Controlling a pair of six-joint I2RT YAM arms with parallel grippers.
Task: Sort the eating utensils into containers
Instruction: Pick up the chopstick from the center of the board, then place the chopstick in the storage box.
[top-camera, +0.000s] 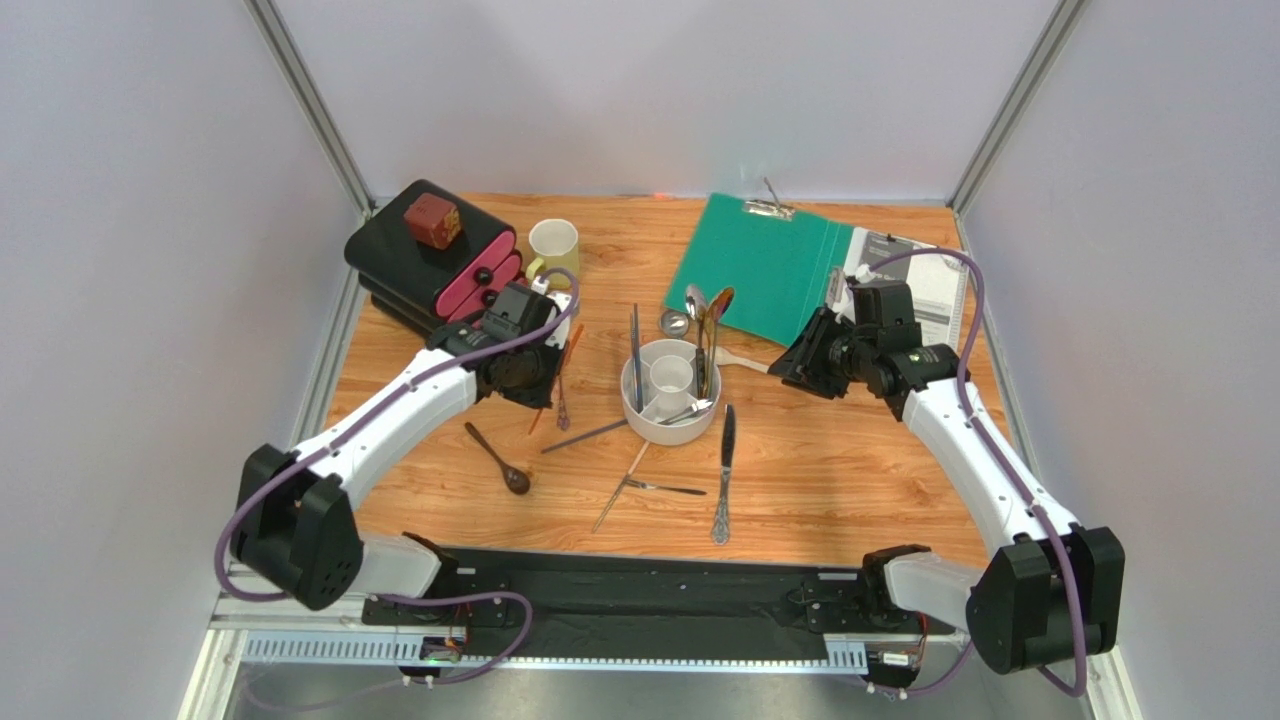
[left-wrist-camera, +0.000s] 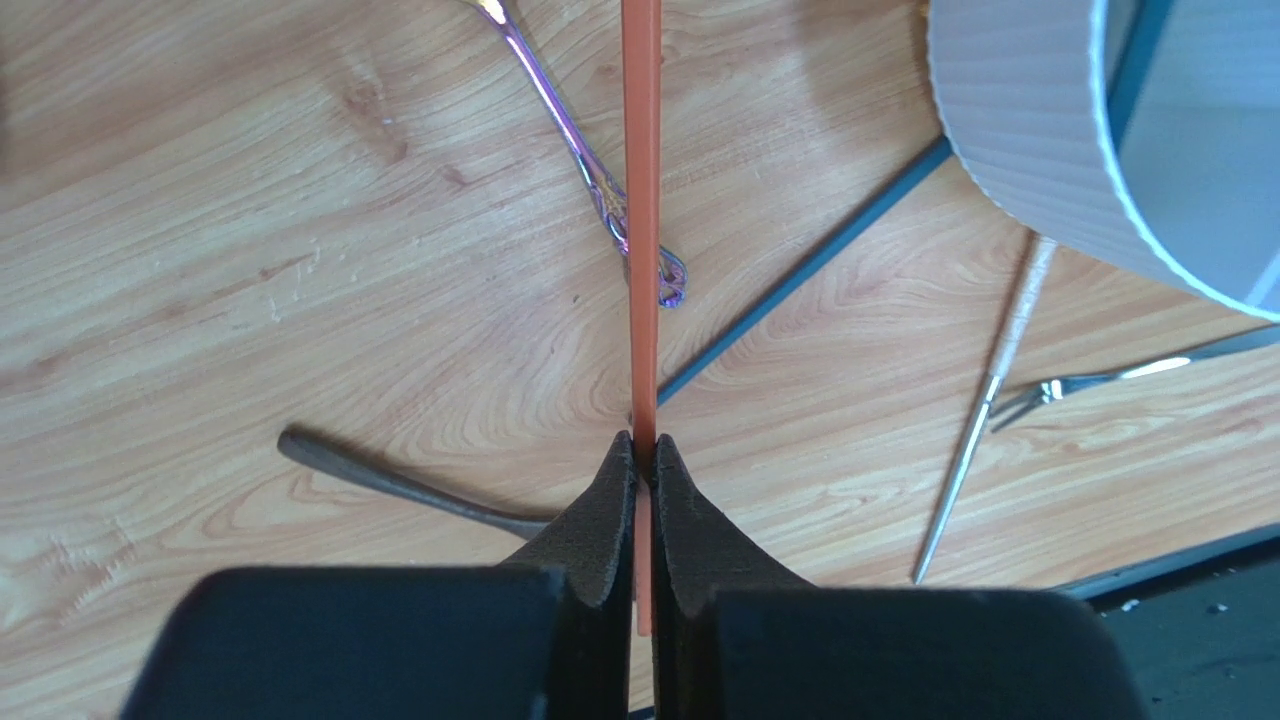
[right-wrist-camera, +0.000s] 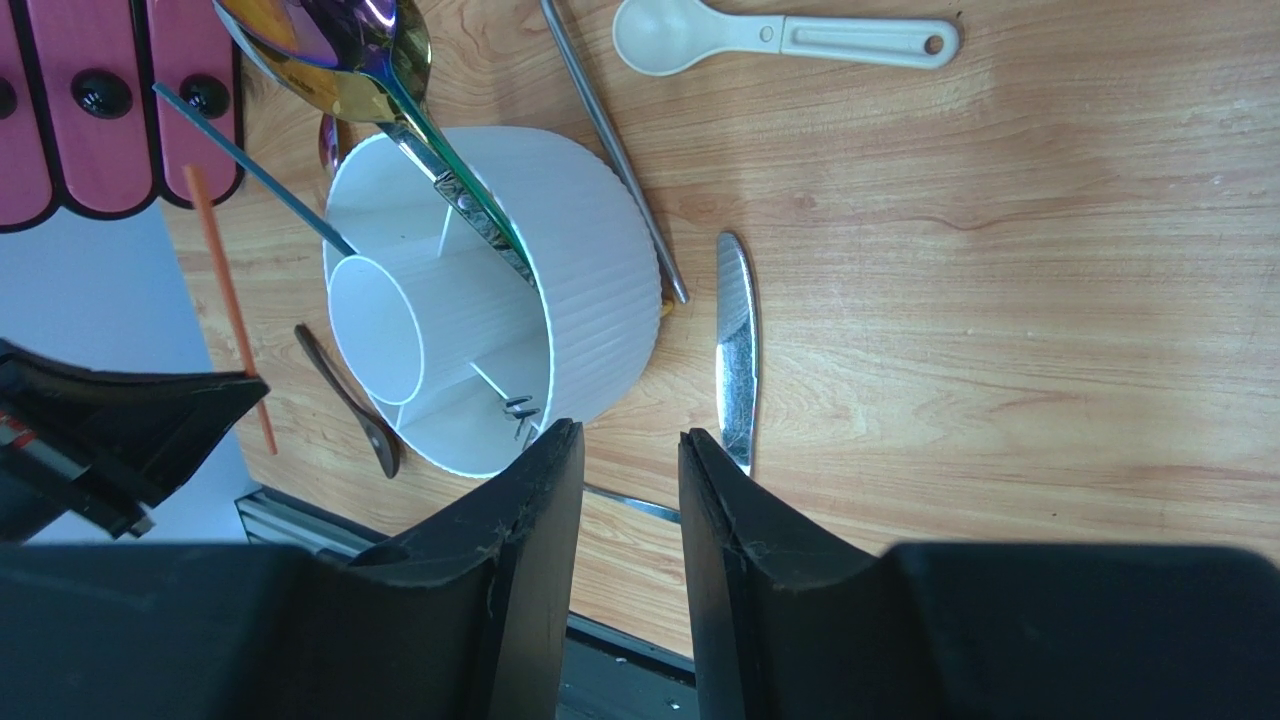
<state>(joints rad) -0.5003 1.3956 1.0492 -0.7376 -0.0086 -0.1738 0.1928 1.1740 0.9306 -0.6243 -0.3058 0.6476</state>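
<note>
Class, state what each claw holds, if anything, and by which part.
Left claw pinches the orange chopstick near one end; right claw is open and holds nothing.

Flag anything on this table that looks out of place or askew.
Nothing looks broken or spilled. Several utensils lie loose on the table around the white holder, a knife and a dark spoon among them, pointing every way. Those in the holder, like the iridescent spoon, lean slanted over its rim.

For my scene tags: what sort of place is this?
Likely a lab robot cell, not a kitchen: blank white panels on metal posts box in a small wooden table.
</note>
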